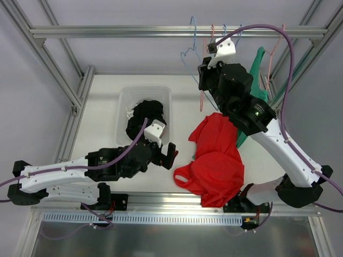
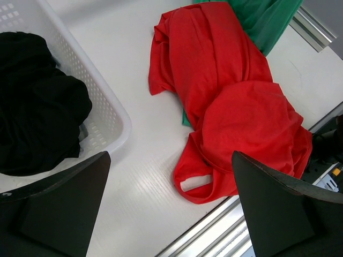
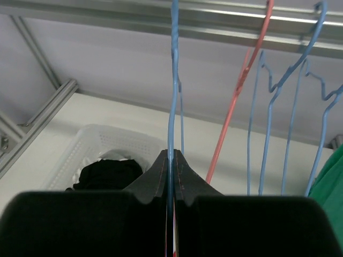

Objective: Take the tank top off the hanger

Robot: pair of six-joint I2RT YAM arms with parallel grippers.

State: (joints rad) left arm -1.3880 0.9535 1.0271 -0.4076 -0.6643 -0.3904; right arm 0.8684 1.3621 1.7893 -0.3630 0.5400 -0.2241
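Note:
The red tank top [image 1: 217,158] lies crumpled on the white table, off any hanger; in the left wrist view [image 2: 230,101] an arm hole shows near the front edge. My right gripper [image 1: 206,69] is raised near the back rail. In the right wrist view it [image 3: 171,155] is shut on the wire of a blue hanger [image 3: 172,80], which shows bare in the top view [image 1: 187,56]. My left gripper [image 1: 171,156] is open and empty just left of the tank top, above bare table [image 2: 170,155].
A white basket [image 1: 128,96] with black clothes [image 1: 147,115] stands at left, close to my left gripper [image 2: 102,112]. A green garment [image 1: 257,75] hangs at right behind the red one. A pink hanger [image 3: 241,80] and more blue hangers [image 3: 289,80] hang from the rail [image 1: 134,31].

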